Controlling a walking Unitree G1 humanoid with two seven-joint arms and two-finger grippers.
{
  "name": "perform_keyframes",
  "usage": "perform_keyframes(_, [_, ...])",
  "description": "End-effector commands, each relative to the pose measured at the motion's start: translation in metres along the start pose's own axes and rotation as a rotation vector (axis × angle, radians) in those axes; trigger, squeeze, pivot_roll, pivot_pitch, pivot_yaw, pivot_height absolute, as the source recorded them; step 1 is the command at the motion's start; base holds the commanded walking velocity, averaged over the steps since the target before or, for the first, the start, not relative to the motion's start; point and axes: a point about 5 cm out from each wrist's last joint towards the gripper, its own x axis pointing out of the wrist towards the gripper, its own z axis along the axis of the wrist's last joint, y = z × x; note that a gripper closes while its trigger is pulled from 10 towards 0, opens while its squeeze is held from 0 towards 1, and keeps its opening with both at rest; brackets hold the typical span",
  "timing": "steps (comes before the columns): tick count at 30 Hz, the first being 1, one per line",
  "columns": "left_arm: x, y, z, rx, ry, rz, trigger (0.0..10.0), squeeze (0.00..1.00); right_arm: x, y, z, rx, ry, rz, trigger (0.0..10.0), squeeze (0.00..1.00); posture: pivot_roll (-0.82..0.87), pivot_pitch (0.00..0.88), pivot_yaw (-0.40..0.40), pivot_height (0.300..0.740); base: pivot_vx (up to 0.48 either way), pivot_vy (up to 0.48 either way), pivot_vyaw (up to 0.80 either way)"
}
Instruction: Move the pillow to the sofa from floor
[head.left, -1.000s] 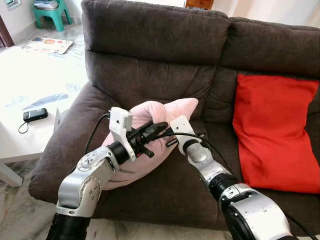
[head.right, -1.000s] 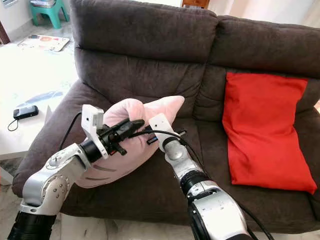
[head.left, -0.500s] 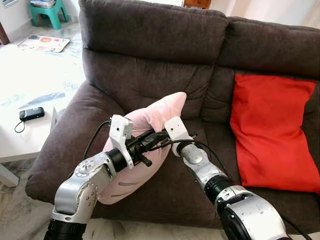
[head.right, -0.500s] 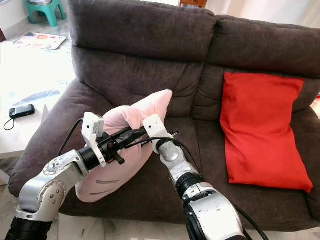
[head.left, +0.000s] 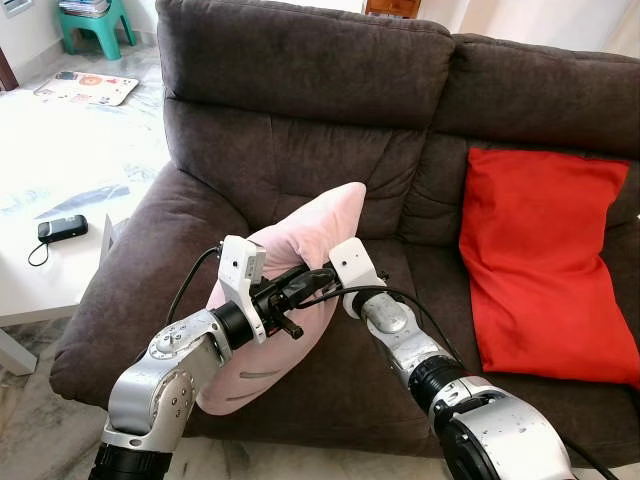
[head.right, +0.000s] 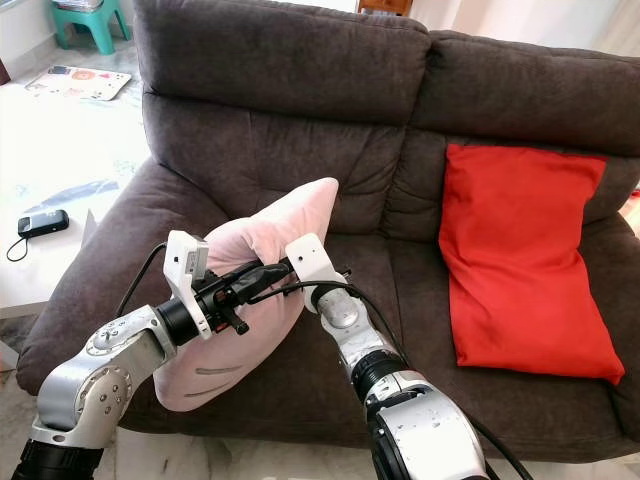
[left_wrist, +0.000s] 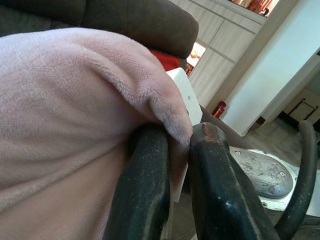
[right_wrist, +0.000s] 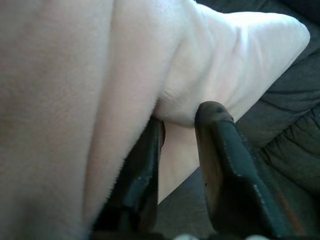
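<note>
**Pink pillow held over the sofa seat**

Pink plush, the pillow (head.left: 285, 285) sits at the centre of the left eye frame, tilted with one corner pointing up toward the backrest of the brown sofa (head.left: 300, 90). Its lower end hangs near the front edge of the left seat cushion; whether it rests on the cushion cannot be told.

Both arms reach in from the bottom of the frame and meet at the pillow's near side. The left end effector (head.left: 305, 285) has its black fingers (left_wrist: 145, 190) pinched on a fold of the pink fabric, clearly seen in the left wrist view. The right end effector (right_wrist: 177, 125) likewise clamps a fold of the pillow between its two fingers (right_wrist: 225, 165).

At the right of the frame a red cushion (head.left: 545, 265) leans against the sofa back, well apart from the pillow. At the left edge stands a white desk (head.left: 60, 160) with a small black device (head.left: 62, 229) on it, and a teal stool (head.left: 95, 22) shows in the upper left corner.
</note>
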Motion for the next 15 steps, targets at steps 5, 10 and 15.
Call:
perform_keyframes(5, [0.011,-0.016,0.002,-0.001,0.000,-0.091,10.0,0.00,0.004,0.006,0.021,0.002,-0.104,0.022,10.0,1.00,0.10,0.070,-0.158,0.740,0.000,0.000,0.00])
perform_keyframes(10, [0.009,-0.014,-0.003,-0.006,0.018,-0.079,10.0,0.00,0.003,-0.022,0.036,0.005,-0.191,-0.114,10.0,0.00,0.09,0.071,-0.155,0.740,0.000,0.000,0.00])
perform_keyframes(15, [0.006,-0.010,-0.008,-0.014,0.033,-0.054,10.0,0.00,-0.007,-0.060,0.052,0.027,-0.327,-0.274,10.0,0.00,0.09,0.072,-0.153,0.740,0.000,0.000,0.00])
